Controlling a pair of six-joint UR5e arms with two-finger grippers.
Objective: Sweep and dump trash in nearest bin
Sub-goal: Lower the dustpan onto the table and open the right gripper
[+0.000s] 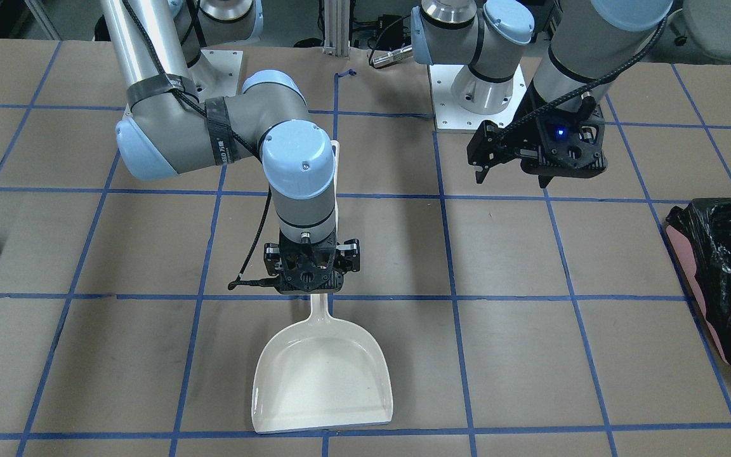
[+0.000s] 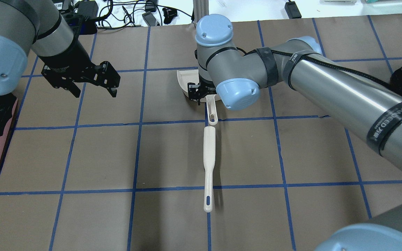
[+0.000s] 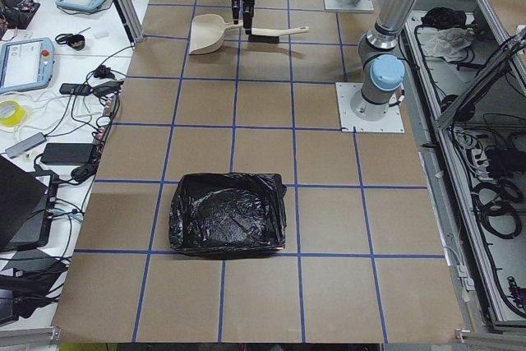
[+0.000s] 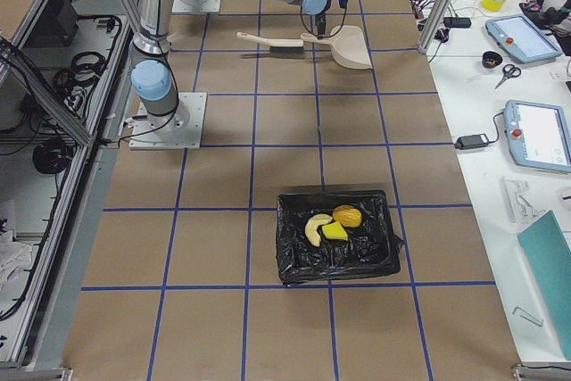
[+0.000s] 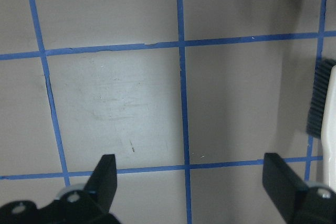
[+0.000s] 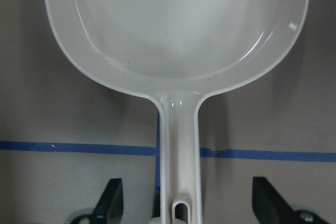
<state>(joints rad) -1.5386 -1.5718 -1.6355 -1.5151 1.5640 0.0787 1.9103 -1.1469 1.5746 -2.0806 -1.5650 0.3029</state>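
My right gripper gapes wide either side of the dustpan handle, my left gripper wide and empty; trash lies in the bin, judged light, sponge soft, roll slick: pinch mid-body.

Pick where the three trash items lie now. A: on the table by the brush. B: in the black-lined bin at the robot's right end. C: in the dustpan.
B: the croissant, sponge and bread roll lie inside that bin; the dustpan is empty.
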